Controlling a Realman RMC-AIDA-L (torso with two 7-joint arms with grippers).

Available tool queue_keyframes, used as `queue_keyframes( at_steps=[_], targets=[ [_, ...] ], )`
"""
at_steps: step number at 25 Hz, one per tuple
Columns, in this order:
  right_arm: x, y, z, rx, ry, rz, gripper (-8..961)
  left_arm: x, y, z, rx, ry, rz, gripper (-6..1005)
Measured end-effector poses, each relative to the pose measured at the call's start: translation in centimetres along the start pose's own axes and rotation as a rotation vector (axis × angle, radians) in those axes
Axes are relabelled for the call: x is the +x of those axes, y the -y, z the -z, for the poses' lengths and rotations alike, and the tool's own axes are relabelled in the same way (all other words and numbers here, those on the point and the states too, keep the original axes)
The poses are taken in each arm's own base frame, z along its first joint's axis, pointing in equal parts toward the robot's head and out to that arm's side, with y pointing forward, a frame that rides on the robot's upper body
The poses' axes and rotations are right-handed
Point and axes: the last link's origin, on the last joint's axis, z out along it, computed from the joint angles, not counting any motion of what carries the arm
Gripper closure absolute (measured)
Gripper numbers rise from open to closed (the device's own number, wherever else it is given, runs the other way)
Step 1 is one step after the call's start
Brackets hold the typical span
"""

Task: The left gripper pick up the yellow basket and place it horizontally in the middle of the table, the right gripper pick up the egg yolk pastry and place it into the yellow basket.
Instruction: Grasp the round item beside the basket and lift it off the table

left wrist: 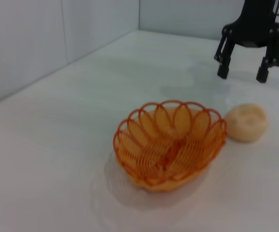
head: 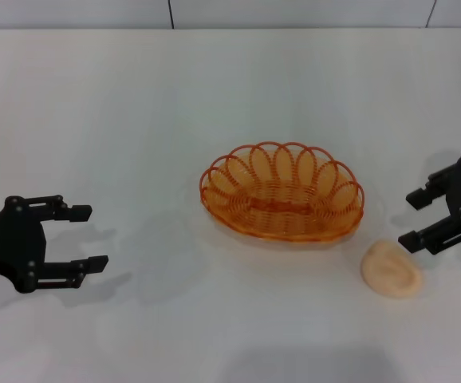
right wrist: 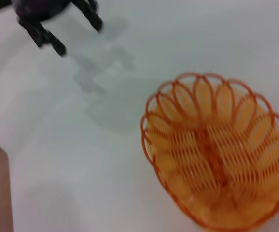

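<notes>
Centrally, yellow basket point(head: 282, 192) on table point(head: 135, 120), egg yolk pastry point(head: 392, 269) just beside; left gripper point(head: 83, 236), right gripper point(head: 415, 218) spread, empty.

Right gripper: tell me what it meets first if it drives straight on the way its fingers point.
Probably the egg yolk pastry. The right gripper, open, points toward it; the yellow basket lies farther from the gripper.

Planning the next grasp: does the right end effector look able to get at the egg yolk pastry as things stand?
Probably yes. The right end effector is open just beside the egg yolk pastry, which lies bare on the table, apart from the yellow basket.
</notes>
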Motion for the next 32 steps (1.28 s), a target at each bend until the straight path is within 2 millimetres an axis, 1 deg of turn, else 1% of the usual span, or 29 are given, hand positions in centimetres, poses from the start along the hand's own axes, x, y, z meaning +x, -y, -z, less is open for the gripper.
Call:
queue_keyframes(
  at_steps=[4,7,11,19,24,29,32],
  targets=[
    [-0.6,-0.4,-0.3,-0.032,-0.056,-0.078,235,0.4,0.4,-0.4,-0.002,-0.014,-0.011,246],
    [-0.7,-0.3,-0.5,-0.024,-0.072,-0.122,232,0.8,0.9,-1.1,-0.018,-0.018,-0.009,241],
    [-0.6,0.2,-0.9,0.002,-0.061,-0.172,230,1.3,1.2,-1.6,-0.024,-0.016,-0.025,238],
    [0.4,0.2,-3.0,-0.010,-0.123,-0.192,230,2.5,1.9,-2.2,-0.038,-0.019,-0.046,238],
    [0.9,0.3,-3.9,-0.014,-0.139,-0.199,229,2.7,1.9,-2.5,-0.047,-0.019,-0.056,239],
    [1.1,0.4,-4.4,-0.003,-0.145,-0.193,229,2.7,1.7,-2.6,-0.056,-0.015,-0.065,239],
    [1.1,0.4,-4.5,-0.003,-0.144,-0.192,266,2.5,1.5,-2.7,-0.055,-0.019,-0.065,239]
  ],
)
